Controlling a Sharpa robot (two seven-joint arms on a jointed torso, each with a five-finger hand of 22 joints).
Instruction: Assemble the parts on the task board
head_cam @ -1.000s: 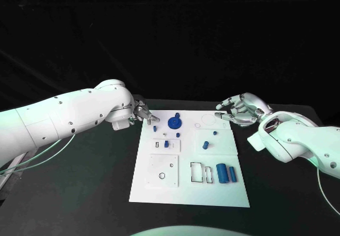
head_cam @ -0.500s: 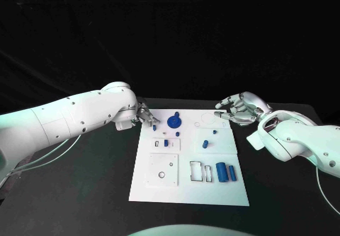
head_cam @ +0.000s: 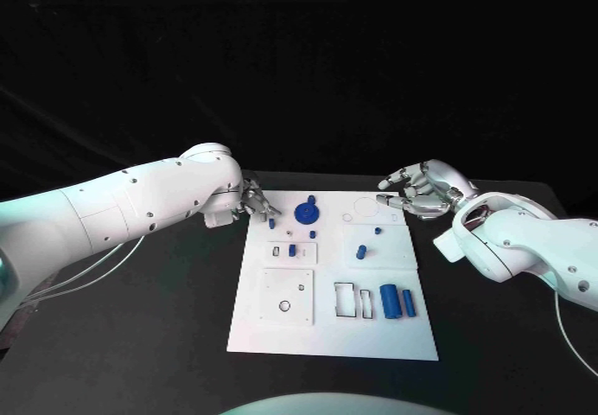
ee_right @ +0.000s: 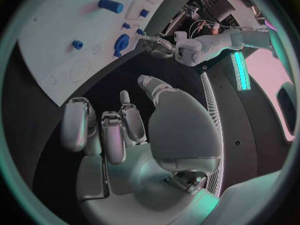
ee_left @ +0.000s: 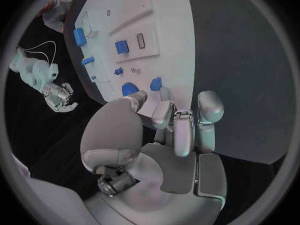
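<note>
The task board (head_cam: 332, 333) lies mid-surface (head_cam: 149, 346), blue parts (head_cam: 397, 302) scattered across it. The left hand (head_cam: 256, 202) hovers at the board's 11 o'clock corner, fingers loosely spread and holding nothing. The right hand (head_cam: 417, 192) hangs off the 1 o'clock corner, fingers curved apart, empty.

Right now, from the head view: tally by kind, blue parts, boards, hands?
Blue parts: 8, as far as I can make out
Board: 1
Hands: 2, left hand and right hand
Total: 11
</note>
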